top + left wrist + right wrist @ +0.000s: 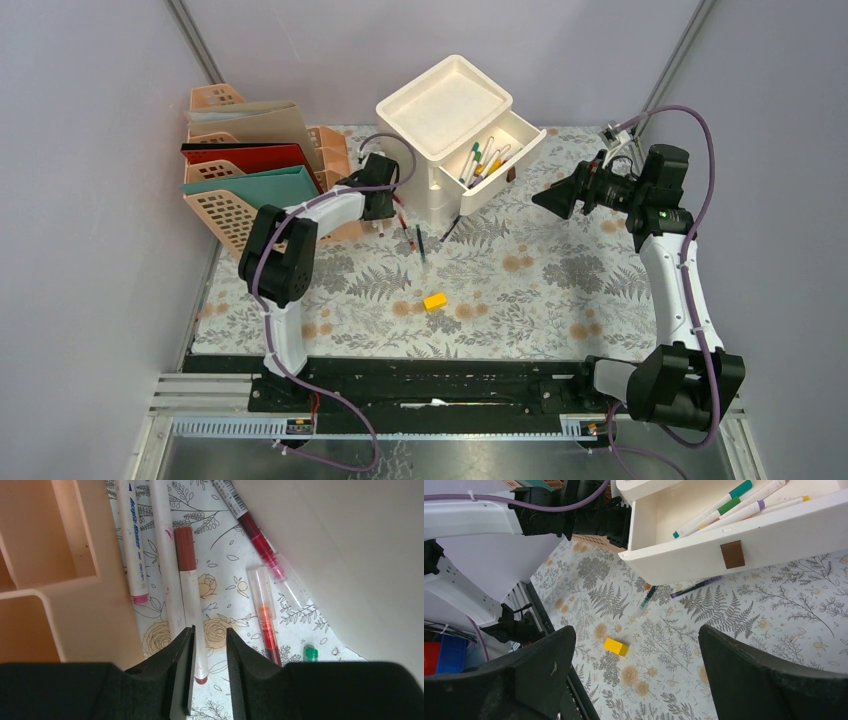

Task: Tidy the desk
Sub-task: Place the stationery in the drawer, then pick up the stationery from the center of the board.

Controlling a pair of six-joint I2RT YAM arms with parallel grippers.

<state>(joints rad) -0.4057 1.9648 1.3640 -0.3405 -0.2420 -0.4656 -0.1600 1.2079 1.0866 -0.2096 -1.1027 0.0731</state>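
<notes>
desk: flat rectangular tabletop in pale cloth with grey ferns and tan flowers (pixel 560 300), fills the middle of the top view, beyond both arm bases
left gripper (pixel 210 630): low over the desk, between peach plastic file rack (pixel 230 210) and white drawer unit (pixel 440 110)
left fingers: narrowly apart, straddling white marker with brown cap (pixel 192 600); gap shows on one side, not pinching
beside marker: white pen with pink end (pixel 134 540), orange-red pen with clear cap (pixel 265 615), both flat on cloth
right gripper (pixel 636 632): raised above the desk, near open drawer (pixel 684 555) holding pens
right fingers: spread wide, gripping nothing
yellow block (pixel 435 301): mid-desk, well apart from both grippers
</notes>
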